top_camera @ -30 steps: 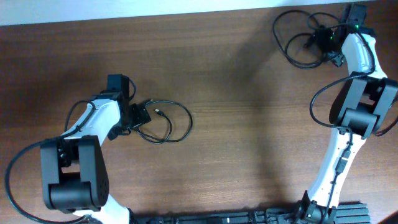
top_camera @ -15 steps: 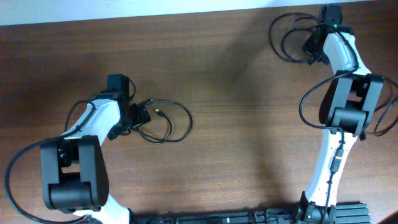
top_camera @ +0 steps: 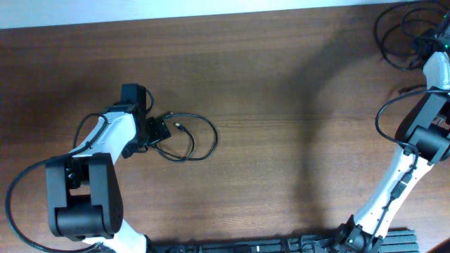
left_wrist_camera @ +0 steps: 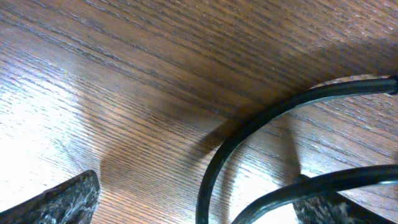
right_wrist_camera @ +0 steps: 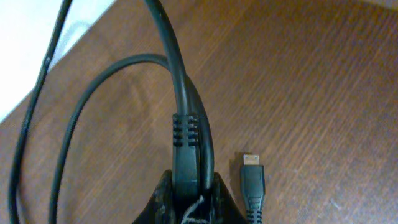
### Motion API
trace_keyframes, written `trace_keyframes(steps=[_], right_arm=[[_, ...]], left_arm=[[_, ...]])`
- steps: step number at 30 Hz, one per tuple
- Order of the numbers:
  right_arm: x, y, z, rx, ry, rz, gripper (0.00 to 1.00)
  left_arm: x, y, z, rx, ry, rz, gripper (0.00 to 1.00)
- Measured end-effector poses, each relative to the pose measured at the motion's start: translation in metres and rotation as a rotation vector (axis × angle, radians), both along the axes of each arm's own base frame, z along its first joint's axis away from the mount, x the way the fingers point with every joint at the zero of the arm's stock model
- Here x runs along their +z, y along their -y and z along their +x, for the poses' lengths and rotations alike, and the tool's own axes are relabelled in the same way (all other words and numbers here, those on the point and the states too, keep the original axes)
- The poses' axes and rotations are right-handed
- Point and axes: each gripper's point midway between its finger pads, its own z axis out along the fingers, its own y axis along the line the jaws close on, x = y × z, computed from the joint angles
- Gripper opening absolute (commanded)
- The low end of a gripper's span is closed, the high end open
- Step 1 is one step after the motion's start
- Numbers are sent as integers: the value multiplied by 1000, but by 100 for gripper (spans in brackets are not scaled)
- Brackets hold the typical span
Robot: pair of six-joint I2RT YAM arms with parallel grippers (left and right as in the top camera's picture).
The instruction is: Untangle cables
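Note:
One black cable (top_camera: 215,138) lies as a loose loop on the wooden table (top_camera: 281,140), just right of my left gripper (top_camera: 156,131). In the left wrist view that gripper (left_wrist_camera: 199,208) is open, and two strands of the cable (left_wrist_camera: 214,168) run between its fingers (left_wrist_camera: 62,199) without being pinched. My right gripper (top_camera: 424,43) is at the far right corner among more cable loops (top_camera: 382,43). In the right wrist view it (right_wrist_camera: 189,193) is shut on a ribbed plug body and a strand of a cable (right_wrist_camera: 185,134). A loose plug with a pale metal tip (right_wrist_camera: 252,177) lies just beside it.
The table's pale far edge (right_wrist_camera: 25,56) runs close behind the right gripper's cables. Both arm bases stand at the near edge, with a black rail (top_camera: 281,247) along the front.
My right gripper has shut on the cable and swung right toward the far corner, dragging the loops with it. The left arm and its cable loop have not moved.

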Motion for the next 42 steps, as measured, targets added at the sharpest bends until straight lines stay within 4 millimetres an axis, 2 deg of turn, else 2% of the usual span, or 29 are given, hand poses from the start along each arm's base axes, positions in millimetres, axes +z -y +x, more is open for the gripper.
trace_keyframes(steps=[1, 2, 4, 7, 9, 10, 11, 13, 14, 15, 16, 17, 19, 21, 24, 25, 27, 28, 29, 31, 32, 34, 35, 36, 37, 39, 40, 42], right_arm=[[1, 0, 1, 2, 2, -5, 73], [1, 0, 1, 4, 2, -7, 98], [-2, -1, -1, 3, -14, -1, 99], [-19, -11, -18, 8, -113, 54, 99], [-21, -20, -28, 14, -165, 91, 99], [-12, -25, -31, 24, -172, 105, 99], [7, -35, -32, 44, -167, 120, 99], [60, -62, -30, 109, -116, 136, 99], [98, -87, -27, 167, -75, 143, 99], [127, -115, -25, 223, -54, 154, 99], [148, -151, -29, 290, -59, 181, 99], [161, -195, -32, 368, -83, 210, 100], [149, -260, -45, 472, -201, 279, 100], [124, -335, -71, 591, -381, 351, 100], [119, -442, -92, 868, -480, 361, 100], [118, -481, -106, 975, -516, 359, 100], [118, -529, -127, 1097, -557, 352, 99], [117, -542, -133, 1127, -566, 350, 99], [113, -569, -147, 1183, -593, 343, 99], [102, -591, -165, 1191, -638, 362, 99], [94, -602, -175, 1158, -666, 394, 99], [80, -614, -193, 1044, -722, 486, 99], [70, -622, -203, 969, -750, 551, 99], [60, -637, -209, 927, -752, 594, 99], [50, -654, -215, 920, -742, 618, 99], [35, -680, -233, 915, -749, 642, 99], [24, -706, -252, 906, -752, 668, 99], [11, -729, -281, 849, -784, 692, 98]], left_arm=[[0, 0, 0, 0, 0, 0, 99], [0, 0, 0, 0, 0, 0, 99], [0, 0, 0, 0, 0, 0, 99], [0, 0, 0, 0, 0, 0, 99], [0, 0, 0, 0, 0, 0, 99], [0, 0, 0, 0, 0, 0, 99], [0, 0, 0, 0, 0, 0, 99], [0, 0, 0, 0, 0, 0, 99], [0, 0, 0, 0, 0, 0, 99], [0, 0, 0, 0, 0, 3, 99], [0, -2, 0, 1, 1, 14, 99], [1, -7, 2, 4, 8, 39, 99], [3, -12, 2, 8, 13, 71, 99], [4, -16, 4, 11, 20, 93, 99], [5, -17, 20, 19, 86, 99, 99], [4, -14, 21, 8, 85, 82, 99], [9, -6, 14, -34, 32, 37, 99], [17, -3, 16, -44, 31, 20, 99], [33, -1, 24, -54, 56, 11, 99], [84, 2, 47, -59, 207, 0, 99], [118, 1, 53, -55, 303, -4, 99], [175, -12, 52, -21, 461, 1, 99], [204, -28, 46, 18, 542, 12, 99], [224, -43, 39, 59, 595, 29, 99], [232, -54, 33, 90, 616, 41, 99], [236, -65, 25, 122, 616, 51, 99], [235, -67, 22, 130, 607, 53, 99], [235, -69, 21, 135, 608, 53, 99]])
